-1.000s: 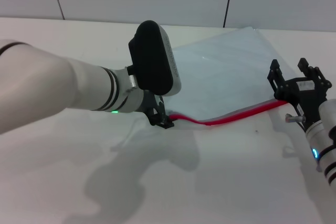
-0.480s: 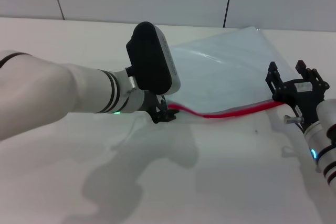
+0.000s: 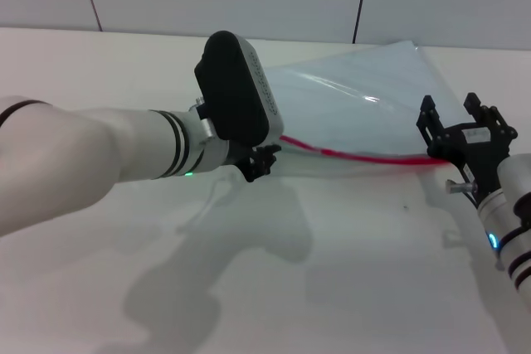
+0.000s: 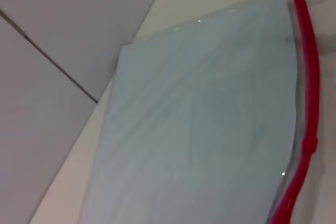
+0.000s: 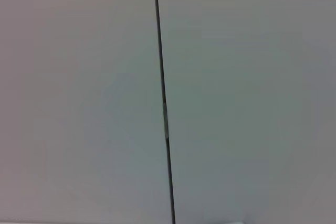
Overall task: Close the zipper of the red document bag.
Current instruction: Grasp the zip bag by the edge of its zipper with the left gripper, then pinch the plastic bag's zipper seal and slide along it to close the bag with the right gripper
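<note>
Mid-pull on thin bright red zipper strip (image 3: 357, 155) of flat translucent pale-blue document bag (image 3: 357, 109), centre-right of frame on white table (image 3: 348, 288). Left tool (image 3: 259, 162) at strip's left end, grip state unclear. Right tool (image 3: 455, 122) spread, straddling right end. Next: close left at strip's left end.

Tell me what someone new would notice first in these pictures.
Probably the bright red zipper, stretched nearly straight along the near edge of the pale-blue document bag on the white table. The left gripper is at its left end and the right gripper at its right end.
</note>
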Robot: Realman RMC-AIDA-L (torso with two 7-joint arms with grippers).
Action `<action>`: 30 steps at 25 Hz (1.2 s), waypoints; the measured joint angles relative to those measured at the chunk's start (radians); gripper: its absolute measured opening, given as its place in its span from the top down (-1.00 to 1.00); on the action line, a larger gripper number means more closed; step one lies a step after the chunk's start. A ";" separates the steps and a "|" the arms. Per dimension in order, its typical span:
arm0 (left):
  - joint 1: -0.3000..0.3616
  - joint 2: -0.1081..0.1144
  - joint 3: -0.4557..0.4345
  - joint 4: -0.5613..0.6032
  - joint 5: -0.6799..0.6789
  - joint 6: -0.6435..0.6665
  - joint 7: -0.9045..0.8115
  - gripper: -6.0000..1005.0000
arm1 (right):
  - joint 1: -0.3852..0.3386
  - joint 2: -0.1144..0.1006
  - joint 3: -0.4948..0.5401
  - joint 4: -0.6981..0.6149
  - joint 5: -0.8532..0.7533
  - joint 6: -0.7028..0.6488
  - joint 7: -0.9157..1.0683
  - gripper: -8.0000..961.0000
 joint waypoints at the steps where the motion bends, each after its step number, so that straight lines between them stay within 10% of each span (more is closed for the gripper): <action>1: 0.001 0.000 0.000 0.000 0.000 -0.009 -0.009 0.32 | 0.001 0.000 0.000 -0.001 0.000 0.000 0.000 -0.35; 18: 0.041 0.000 0.000 0.033 0.012 -0.070 -0.070 0.73 | 0.039 -0.017 0.051 -0.051 -0.001 -0.023 0.000 -0.33; 30: 0.077 0.003 -0.006 0.079 0.013 -0.081 -0.064 0.84 | 0.043 -0.202 0.082 -0.348 -0.106 -0.197 0.001 -0.11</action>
